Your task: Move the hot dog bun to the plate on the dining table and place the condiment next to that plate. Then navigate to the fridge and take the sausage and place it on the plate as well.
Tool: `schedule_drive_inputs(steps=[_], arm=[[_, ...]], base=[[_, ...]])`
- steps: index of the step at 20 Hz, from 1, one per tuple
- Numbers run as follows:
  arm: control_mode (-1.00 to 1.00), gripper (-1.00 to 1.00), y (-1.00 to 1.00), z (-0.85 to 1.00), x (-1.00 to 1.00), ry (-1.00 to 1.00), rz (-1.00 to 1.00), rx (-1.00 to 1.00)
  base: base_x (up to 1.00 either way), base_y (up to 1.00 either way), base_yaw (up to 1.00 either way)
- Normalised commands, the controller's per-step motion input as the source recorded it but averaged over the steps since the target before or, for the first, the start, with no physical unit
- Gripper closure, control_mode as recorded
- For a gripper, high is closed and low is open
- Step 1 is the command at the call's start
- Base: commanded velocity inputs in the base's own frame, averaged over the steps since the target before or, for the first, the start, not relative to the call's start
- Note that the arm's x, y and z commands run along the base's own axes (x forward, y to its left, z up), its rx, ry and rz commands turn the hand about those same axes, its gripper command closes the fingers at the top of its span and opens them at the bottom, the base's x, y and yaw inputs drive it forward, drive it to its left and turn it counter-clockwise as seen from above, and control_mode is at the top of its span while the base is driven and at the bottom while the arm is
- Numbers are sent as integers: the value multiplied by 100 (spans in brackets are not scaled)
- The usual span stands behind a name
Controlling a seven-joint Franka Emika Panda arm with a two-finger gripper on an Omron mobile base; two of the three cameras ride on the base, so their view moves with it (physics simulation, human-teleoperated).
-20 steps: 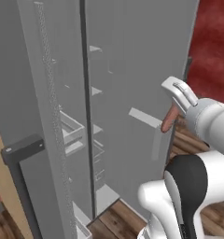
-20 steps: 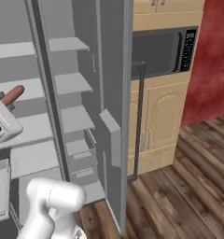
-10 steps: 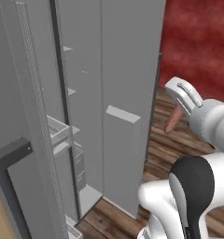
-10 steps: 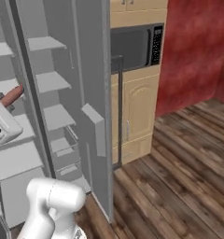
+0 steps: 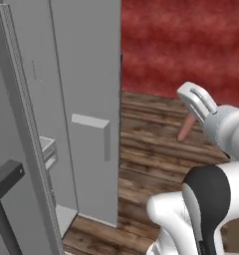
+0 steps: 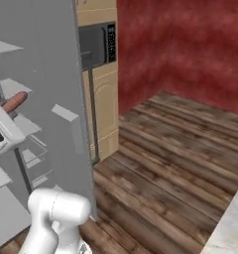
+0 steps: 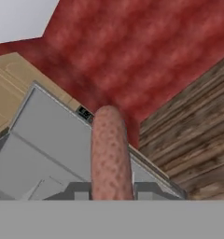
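Red wall (image 5: 181, 45), dark wood floor (image 6: 180, 158)

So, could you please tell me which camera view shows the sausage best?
The hand view: the sausage stands large and central there. The left base view shows it small beyond the hand; the right base view shows its end poking out at the left edge.

The sausage (image 7: 110, 154) was reddish-brown with a mottled, speckled skin, paler pink in the left base view (image 5: 186, 127). The fridge (image 5: 76, 99) was flat grey, its shelves (image 6: 7, 47) a lighter grey. The wall (image 5: 186, 45) at 12 o'clock was blotchy deep red, the floor (image 6: 175, 163) dark brown streaked planks, the cabinet (image 6: 103, 114) tan wood.
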Motion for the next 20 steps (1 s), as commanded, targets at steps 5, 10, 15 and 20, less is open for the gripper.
schedule_drive_inputs(steps=[5, 10, 15, 20], arm=[[100, 100, 0, 0, 0, 0, 0, 0], [-100, 100, -51, -2, 7, 1, -53, 14], [-100, 100, -56, 0, 80, 8, -43, 14], [100, 100, -11, 0, 19, 2, -7, 3]], base=[[-83, -13, -52], [0, 0, 0], [0, 0, 0], [80, -58, -22]])
